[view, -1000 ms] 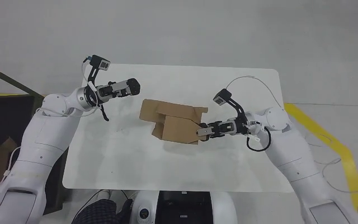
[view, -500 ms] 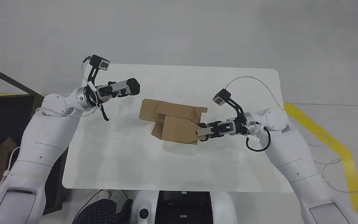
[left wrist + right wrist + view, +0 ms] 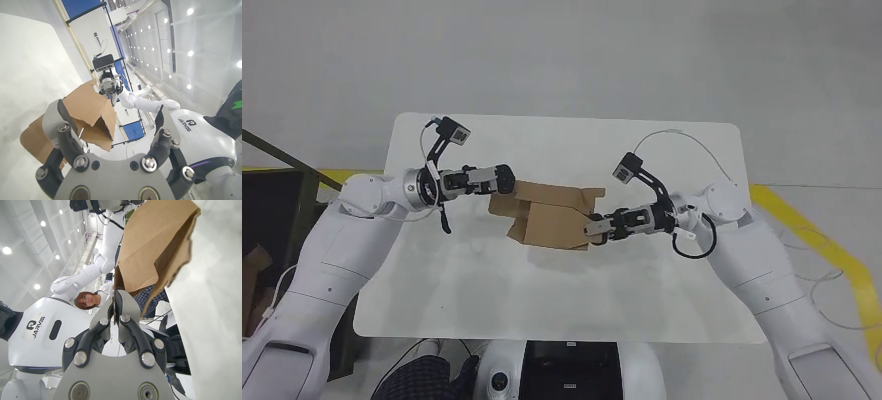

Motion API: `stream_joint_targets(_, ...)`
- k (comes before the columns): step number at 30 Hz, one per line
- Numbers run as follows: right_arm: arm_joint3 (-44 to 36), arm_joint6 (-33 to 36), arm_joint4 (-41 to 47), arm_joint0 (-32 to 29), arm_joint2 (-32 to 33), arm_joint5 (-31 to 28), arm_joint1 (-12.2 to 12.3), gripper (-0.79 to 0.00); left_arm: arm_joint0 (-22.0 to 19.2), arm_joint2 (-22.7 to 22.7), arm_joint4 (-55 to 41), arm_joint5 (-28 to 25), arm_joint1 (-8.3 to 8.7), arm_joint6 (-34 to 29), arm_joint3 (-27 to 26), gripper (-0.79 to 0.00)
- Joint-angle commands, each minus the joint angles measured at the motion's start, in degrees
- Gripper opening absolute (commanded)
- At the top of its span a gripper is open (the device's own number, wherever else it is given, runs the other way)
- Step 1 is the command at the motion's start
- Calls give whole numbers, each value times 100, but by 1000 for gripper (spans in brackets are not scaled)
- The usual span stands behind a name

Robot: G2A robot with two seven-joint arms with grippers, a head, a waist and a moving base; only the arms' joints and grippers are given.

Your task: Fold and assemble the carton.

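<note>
Carton (image 3: 554, 218), one, right pincer (image 3: 589, 227) clamping its edge, left pincer (image 3: 508, 181) spread

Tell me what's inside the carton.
The carton shows a hollow, bare cardboard opening in the left wrist view, with nothing visible in it. Its far end is hidden by its own walls.

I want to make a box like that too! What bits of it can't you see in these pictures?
- Top view: the carton's inside and underside, hidden by its own top panels.
- Top view: whether the left gripper touches the carton; its body covers that edge.
- Right wrist view: the pinched flap edge, covered by the right gripper's fingers.
- Left wrist view: the carton's lower corner, behind one of the left fingers.
</note>
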Motion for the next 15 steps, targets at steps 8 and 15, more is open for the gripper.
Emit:
stream_joint_targets(8, 165, -227, 181, 38, -37, -6, -56, -785, -39, 25, -95, 109, -76, -112, 68, 0)
stream_joint_targets(15, 156, -381, 248, 11, -82, -71, -96, -785, -35, 56, -184, 226, -131, -274, 92, 0)
